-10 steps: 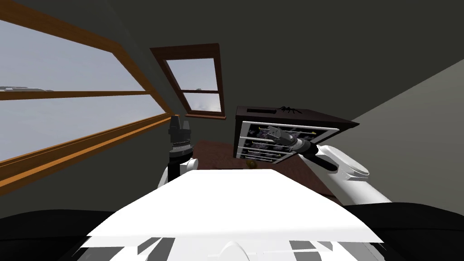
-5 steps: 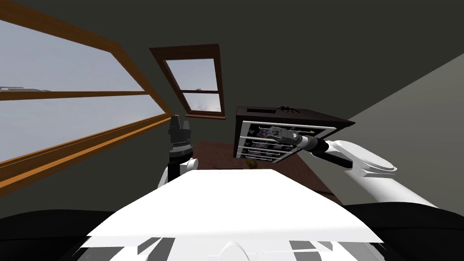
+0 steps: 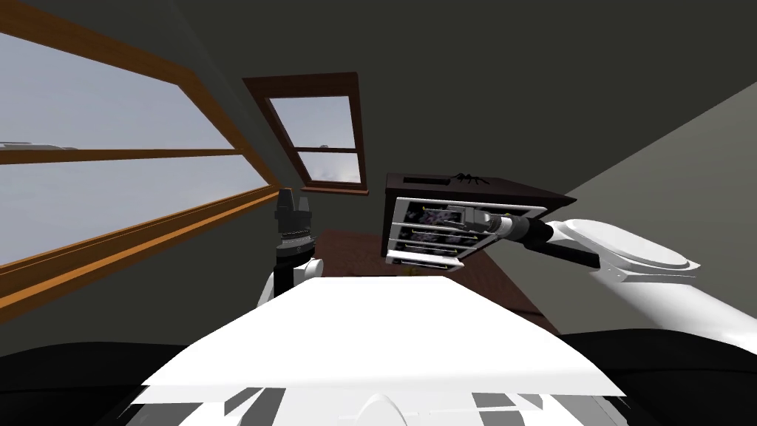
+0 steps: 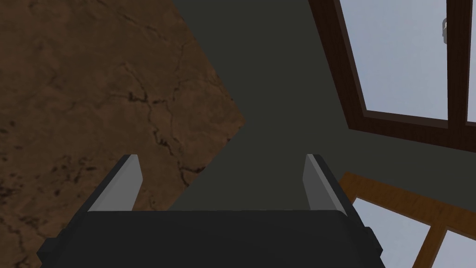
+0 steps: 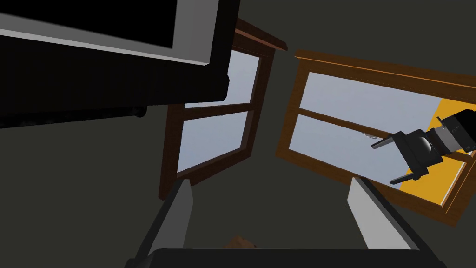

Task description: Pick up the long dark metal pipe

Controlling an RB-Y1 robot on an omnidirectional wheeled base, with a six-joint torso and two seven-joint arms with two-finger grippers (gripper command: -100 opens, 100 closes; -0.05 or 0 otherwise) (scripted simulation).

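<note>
Its jaws spread wide, the right gripper (image 5: 269,184) should turn toward what looks like the long dark pipe (image 5: 116,113), lying along the shelf unit's (image 3: 517,194) edge just beside it, and straddle it squarely before closing.

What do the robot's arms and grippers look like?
The right arm is a rounded white shell narrowing to a black and grey ringed wrist. The left arm shows dark grey segments above a white joint. The left gripper and right gripper each have two thin light grey blade fingers on a dark box.
</note>
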